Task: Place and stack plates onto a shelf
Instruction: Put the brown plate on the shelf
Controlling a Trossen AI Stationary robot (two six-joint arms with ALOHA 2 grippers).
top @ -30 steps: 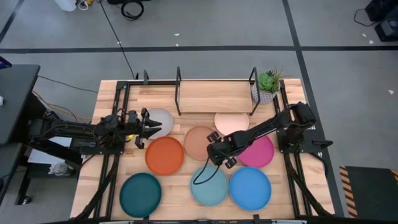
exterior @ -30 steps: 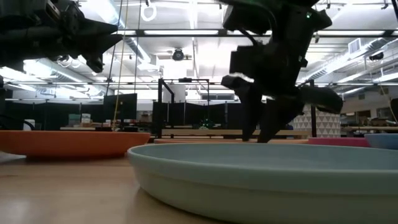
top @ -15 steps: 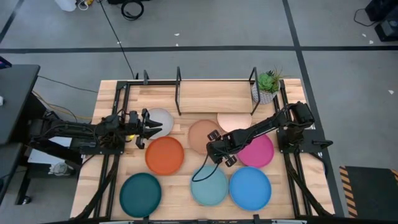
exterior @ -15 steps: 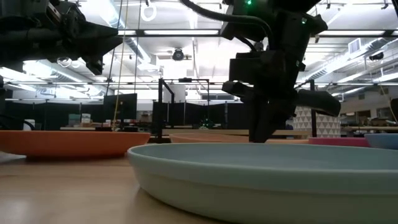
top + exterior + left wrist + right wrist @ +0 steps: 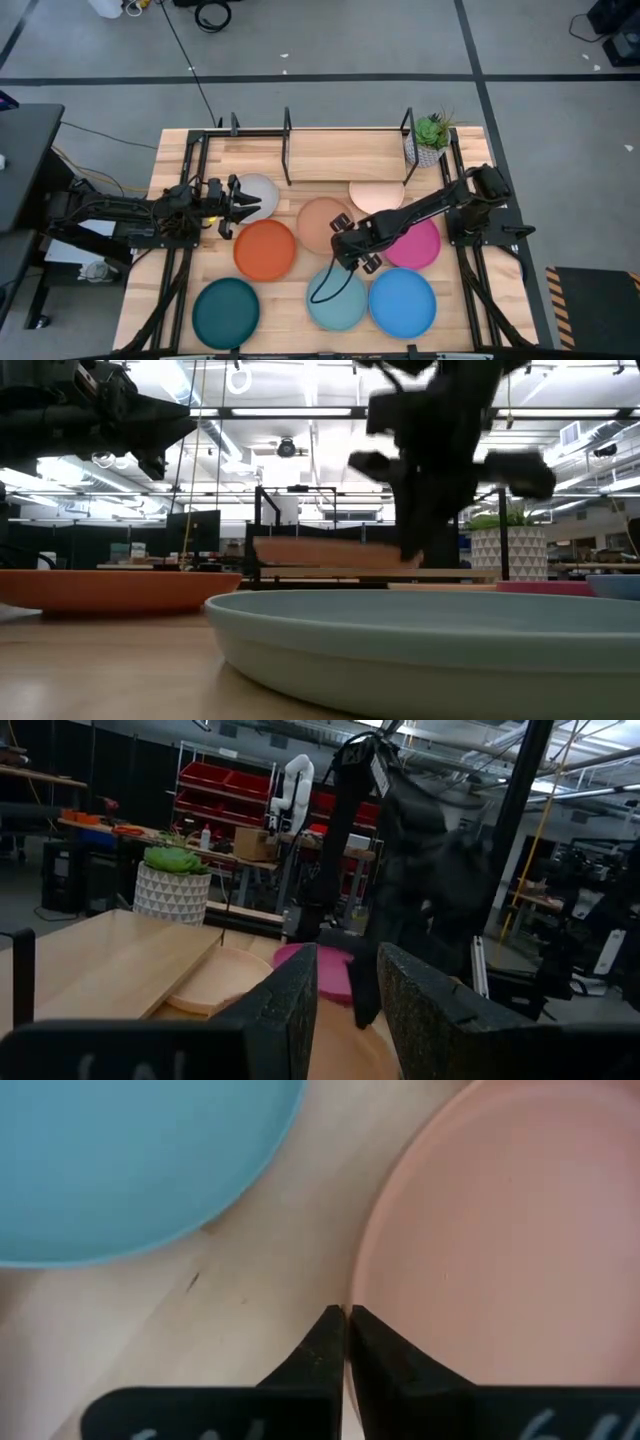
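Observation:
My right gripper [image 5: 345,243] is shut on the peach plate [image 5: 322,224], which hangs above the table in the low view [image 5: 320,552]. The cream plate [image 5: 377,196] lies just in front of the shelf [image 5: 345,155]. The magenta [image 5: 418,245], orange [image 5: 265,250], dark teal [image 5: 226,312], light teal [image 5: 337,300] and blue [image 5: 402,302] plates lie flat on the table. At the left edge of the grey-white plate [image 5: 258,193], my left gripper [image 5: 237,206] hovers open, with nothing between its fingers. My right gripper pinches the peach plate's rim [image 5: 352,1302] between its two fingers, on the plate's near right side. The fingers come from above, pointing down. The plate is lifted clear of the table and stays nearly level [image 5: 300,550].
A potted plant [image 5: 430,138] stands at the shelf's right end. Thin black posts [image 5: 288,130] rise from the shelf. Plates cover most of the table's middle and near part. Dark arm rails [image 5: 180,270] run along both sides.
My right gripper has shut on the peach plate's rim and gone up. The plate, which lay on the table, now hangs clear above it.

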